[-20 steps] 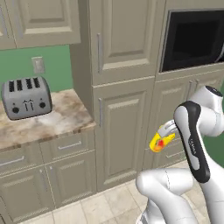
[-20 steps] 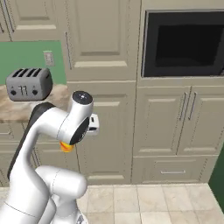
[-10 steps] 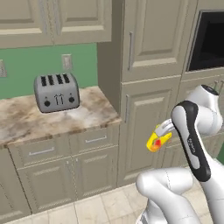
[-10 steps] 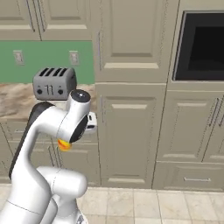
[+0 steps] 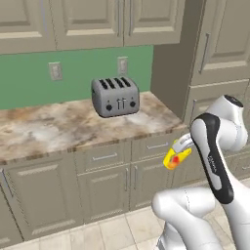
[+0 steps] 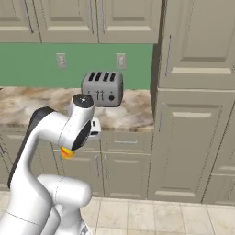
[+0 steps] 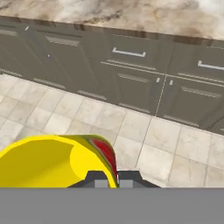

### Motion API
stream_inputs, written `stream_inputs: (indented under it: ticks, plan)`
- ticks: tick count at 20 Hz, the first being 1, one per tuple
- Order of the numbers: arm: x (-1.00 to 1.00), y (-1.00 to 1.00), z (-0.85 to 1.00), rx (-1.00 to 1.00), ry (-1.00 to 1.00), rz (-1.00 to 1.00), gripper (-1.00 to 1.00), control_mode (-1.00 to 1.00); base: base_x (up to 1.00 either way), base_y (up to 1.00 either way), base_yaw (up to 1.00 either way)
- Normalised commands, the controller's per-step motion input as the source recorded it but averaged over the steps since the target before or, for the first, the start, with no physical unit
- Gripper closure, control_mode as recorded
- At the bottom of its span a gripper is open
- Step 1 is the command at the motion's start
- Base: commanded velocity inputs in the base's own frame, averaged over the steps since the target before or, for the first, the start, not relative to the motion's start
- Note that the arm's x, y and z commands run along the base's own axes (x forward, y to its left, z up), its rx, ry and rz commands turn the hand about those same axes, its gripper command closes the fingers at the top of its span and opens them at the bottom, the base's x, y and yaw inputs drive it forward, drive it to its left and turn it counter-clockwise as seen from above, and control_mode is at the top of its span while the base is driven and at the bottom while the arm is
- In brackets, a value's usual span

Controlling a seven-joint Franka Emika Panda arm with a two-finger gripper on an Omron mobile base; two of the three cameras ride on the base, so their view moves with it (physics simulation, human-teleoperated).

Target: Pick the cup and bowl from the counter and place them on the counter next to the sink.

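Above the tiled floor, in front of the lower cabinets, the gripper carries the cup clear of any surface. Left base view: the yellow cup, with a red-orange mark on its side, hangs tilted just below the white hand, beside the arm's dark forearm link, lower than the counter's front edge. Right base view: the cup shows as a small yellow-orange patch under the arm's wrist, mostly hidden by it. Hand view: the cup lies at the lower left with its open yellow interior facing the camera and a red band along its rim; the two dark fingertips sit close together either side of the rim wall, so the jaws pinch the cup's wall.

Counter: marbled beige-brown stone against a green backsplash. A grey four-slot toaster stands on it toward the right, near the tall cabinet, well apart from the cup. Two wall outlets sit on the backsplash above.
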Motion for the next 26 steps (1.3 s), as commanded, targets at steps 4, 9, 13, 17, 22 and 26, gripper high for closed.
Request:
stream_inputs:
  ticks: [4,9,13,17,22,26]
  plan:
    - [0.00,0.00,0.00,0.00,0.00,0.00,1.00,1.00,0.31,1.00,0.04]
    - [0.00,0.00,0.00,0.00,0.00,0.00,1.00,1.00,0.44,1.00,0.03]
    - [0.00,0.00,0.00,0.00,0.00,0.00,1.00,1.00,0.61,1.00,0.02]
    - [0.00,0.00,0.00,0.00,0.00,0.00,1.00,1.00,0.62,1.00,0.01]
    - [0.00,0.00,0.00,0.00,0.00,0.00,1.00,1.00,0.60,0.95,0.02]
    - [0.00,0.00,0.00,0.00,0.00,0.00,1.00,1.00,0.39,0.68,0.00]
